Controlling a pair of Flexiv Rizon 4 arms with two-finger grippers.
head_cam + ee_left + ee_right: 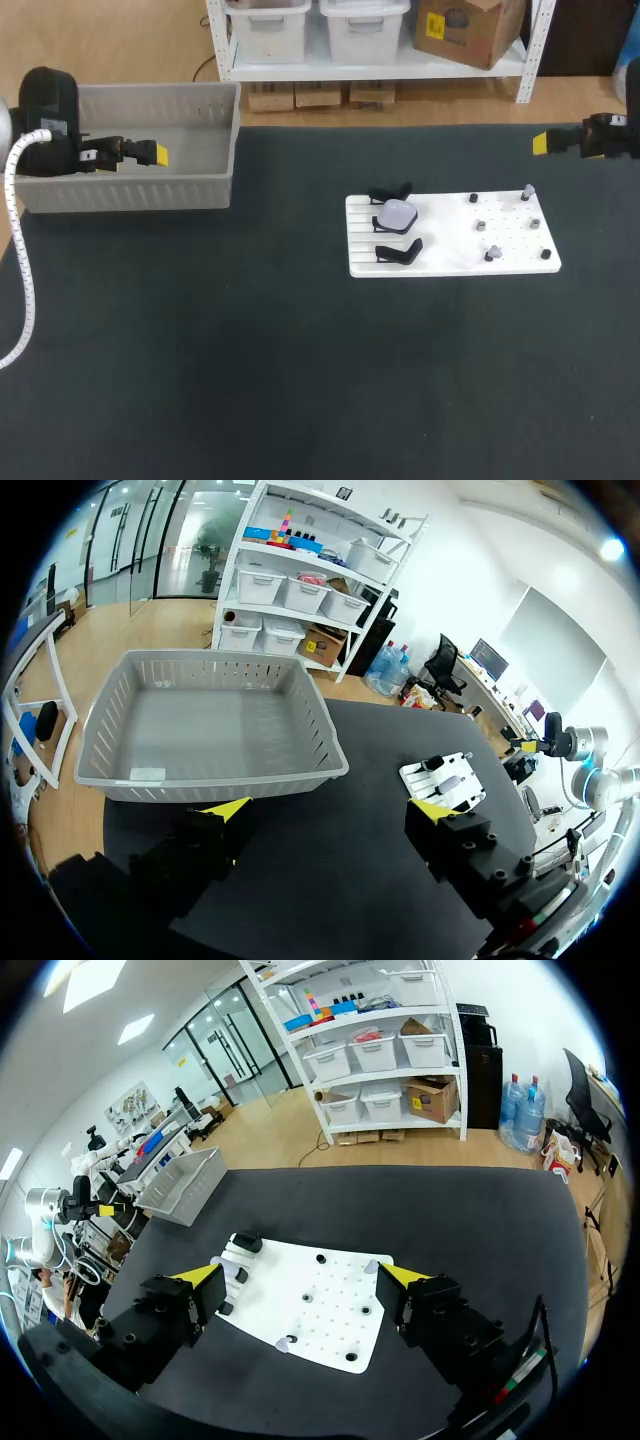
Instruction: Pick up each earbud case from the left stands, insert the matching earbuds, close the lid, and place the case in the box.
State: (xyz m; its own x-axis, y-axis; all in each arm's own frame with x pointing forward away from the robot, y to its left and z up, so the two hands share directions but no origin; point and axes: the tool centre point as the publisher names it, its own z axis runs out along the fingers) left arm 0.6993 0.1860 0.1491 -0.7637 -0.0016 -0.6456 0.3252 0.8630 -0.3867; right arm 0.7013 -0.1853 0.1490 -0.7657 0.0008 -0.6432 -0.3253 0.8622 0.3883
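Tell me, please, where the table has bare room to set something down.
Bare: the tabletop in front of the white board and between it and the gray box. Crowded: the board's left side, with black stands and an earbud case; pegs dot its right.

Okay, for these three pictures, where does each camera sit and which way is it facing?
Head view: fixed above and behind the robot, looking down on the table; left gripper at left by the grey box, right gripper at right.
Left wrist view: on the left arm, facing past its open fingers toward the box, white board beyond.
Right wrist view: on the right arm, facing down past its open fingers onto the board.
All three share box and board.
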